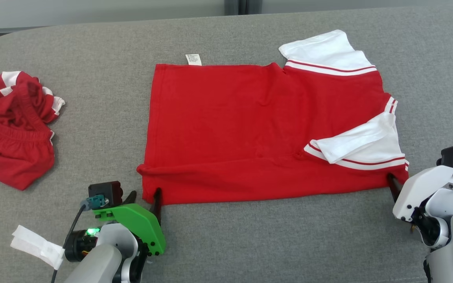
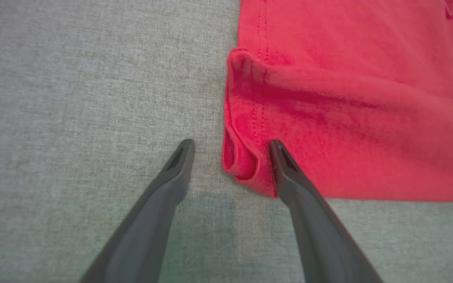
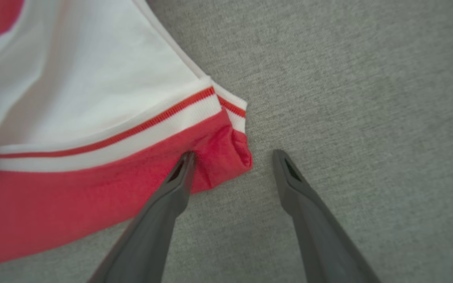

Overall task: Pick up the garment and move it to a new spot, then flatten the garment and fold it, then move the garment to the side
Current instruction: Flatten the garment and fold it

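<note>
- Hands first, nearest the robot. The left hand [image 2: 231, 144] has its fingers spread apart and grips nothing. One tip rests on the red cloth and the other on the bare grey bench [image 1: 250, 243], with the rolled near-left corner of the shirt [image 1: 250, 129] between them.
- The right hand [image 3: 234, 154] mirrors it at the near-right corner. Its fingers are also apart and empty, one tip against the red hem and one on the bench, with the corner bunched between them.
- To my eye, both hands straddle a corner so that one squeeze would catch both ends of the near edge at once. That would let the edge rise evenly for a fold.
- The shirt lies flat across the middle of the bench, just ahead of both hands, with its long near edge running from one hand to the other.
- Its near white sleeve [image 1: 364, 145] is turned in over the red body, which suggests the folding is partly done.
- The far white sleeve [image 1: 325, 49] sticks out past the far edge, so it probably needs tucking in.
- A small white label [image 1: 193, 59] pokes out at the far edge.
- Well off to the left lies a crumpled pair of red shorts [image 1: 12, 129], apart from the shirt.
</note>
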Tool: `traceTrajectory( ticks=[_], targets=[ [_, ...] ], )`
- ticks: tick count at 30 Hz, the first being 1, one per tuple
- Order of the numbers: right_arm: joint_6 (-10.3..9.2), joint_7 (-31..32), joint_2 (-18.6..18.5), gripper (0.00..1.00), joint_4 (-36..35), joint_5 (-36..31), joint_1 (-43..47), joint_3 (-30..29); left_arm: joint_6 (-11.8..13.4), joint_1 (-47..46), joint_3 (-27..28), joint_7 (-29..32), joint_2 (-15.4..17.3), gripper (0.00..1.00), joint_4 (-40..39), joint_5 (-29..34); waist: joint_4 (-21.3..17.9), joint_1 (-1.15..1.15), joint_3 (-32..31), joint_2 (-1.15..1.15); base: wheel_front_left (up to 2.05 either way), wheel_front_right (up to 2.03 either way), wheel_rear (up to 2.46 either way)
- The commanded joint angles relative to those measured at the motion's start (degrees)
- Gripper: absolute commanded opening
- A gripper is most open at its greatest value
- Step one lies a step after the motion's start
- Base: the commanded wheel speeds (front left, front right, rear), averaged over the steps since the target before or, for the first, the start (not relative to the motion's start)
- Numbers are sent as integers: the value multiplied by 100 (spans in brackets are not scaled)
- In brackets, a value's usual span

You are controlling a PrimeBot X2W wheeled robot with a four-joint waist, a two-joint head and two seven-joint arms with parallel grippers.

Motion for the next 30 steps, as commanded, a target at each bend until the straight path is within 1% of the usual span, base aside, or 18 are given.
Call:
traceTrajectory(
  ticks=[1, 2, 3, 5, 9, 14, 20, 22, 23, 24, 25, 27, 30],
  targets=[
    [-7, 12, 26, 85, 155, 56, -43, 62, -72, 13, -88, 111, -53, 47, 131, -80, -3, 0, 10, 0, 0, 0, 0],
    [-7, -7, 29, 17, 204, 83, -60, 76, -96, 20, -99, 119, -74, 27, 165, -101, -1, 0, 12, 0, 0, 0, 0],
    [-7, 8, 29, 0, 259, 105, -57, 83, -121, 29, -104, 122, -87, 0, 190, -124, 3, 0, 12, 0, 0, 0, 0],
    [-9, -22, 29, 0, 294, 115, -43, 63, -161, 68, -117, 141, -120, 0, 239, -163, 21, 0, -5, 0, 0, 0, 0],
    [-11, -165, 0, 0, 37, 29, 95, -106, -165, 210, -37, 64, -104, 0, 156, -259, 83, 0, -112, 0, 0, 0, 0],
    [-10, -13, 2, 0, -557, 124, 462, -216, -68, 515, 41, 57, 102, 0, -194, -322, 100, 0, -281, 0, 0, 0, 0],
    [-11, 342, -7, 0, -1076, 289, 1020, -422, 270, 967, 54, 270, 331, 0, -835, -388, 107, 0, -390, 0, 0, 0, 0],
    [-12, 424, -7, 0, -1142, 395, 1170, -474, 376, 1074, 99, 272, 374, 0, -1007, -401, 111, 0, -404, 0, 0, 0, 0],
    [-12, 430, -8, 0, -1181, 425, 1223, -482, 416, 1127, 126, 248, 387, 44, -1081, -417, 114, 0, -407, 0, 0, 0, 0],
    [-12, 476, -8, 42, -1192, 439, 1282, -486, 462, 1171, 149, 209, 413, 100, -1132, -401, 114, 0, -411, 0, 0, 0, 0],
    [-12, 497, -8, 100, -1188, 463, 1319, -479, 485, 1194, 124, 247, 437, 100, -1150, -386, 110, 0, -414, 0, 0, 0, 0],
    [-10, 521, 3, 100, -1219, 496, 1317, -442, 499, 1231, 120, 277, 413, 100, -1237, -428, 98, 0, -424, 0, 0, 0, 0],
    [-8, 472, 6, 100, -1368, 329, 1173, -359, 569, 1242, 163, 371, 505, 100, -1349, -468, 83, 0, -418, 0, 0, 0, 0]
  ],
)
